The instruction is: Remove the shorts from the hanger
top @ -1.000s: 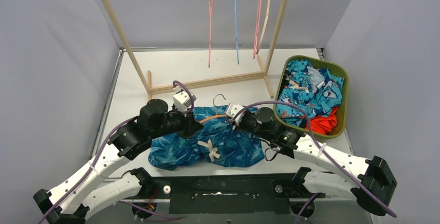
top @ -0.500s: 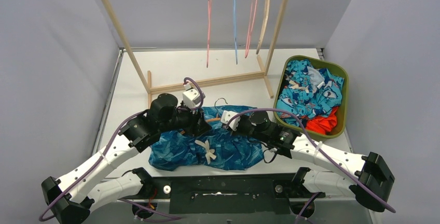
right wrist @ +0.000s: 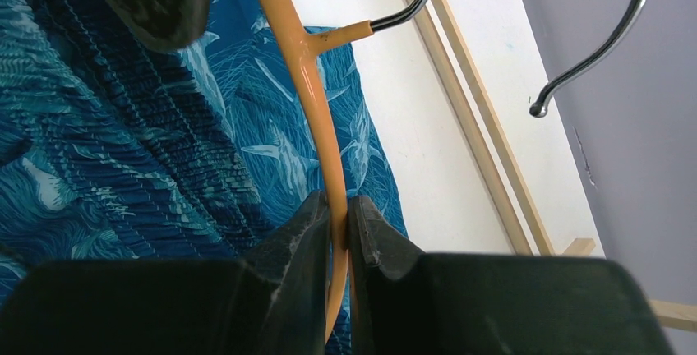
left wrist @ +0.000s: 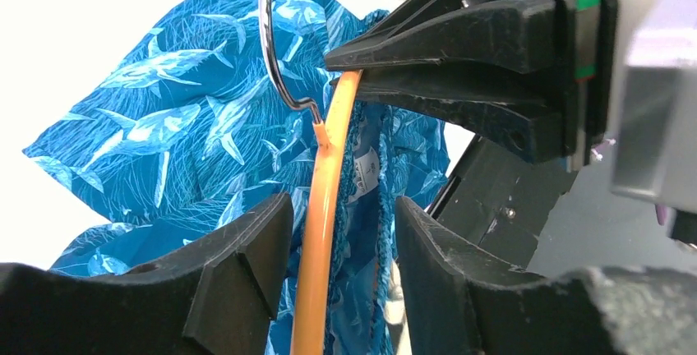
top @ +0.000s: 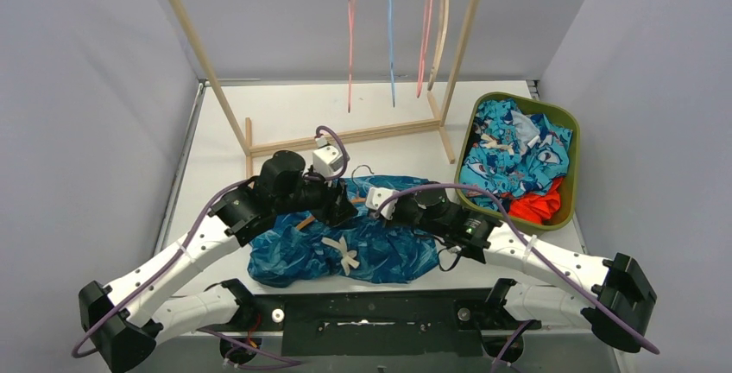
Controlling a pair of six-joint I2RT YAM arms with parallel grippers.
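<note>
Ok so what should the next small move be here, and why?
Probably close the left gripper on the orange hanger. Its jaws stand open astride the hanger, which the right gripper pinches, and the hanger looks not yet free of the fabric.

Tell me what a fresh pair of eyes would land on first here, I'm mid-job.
The blue shark-print shorts lie crumpled at the middle of the table. The right gripper is clamped on the orange hanger, while the left gripper has its fingers open on either side of the same hanger. At the far right, a green bin is heaped with turquoise and red fabric.
</note>
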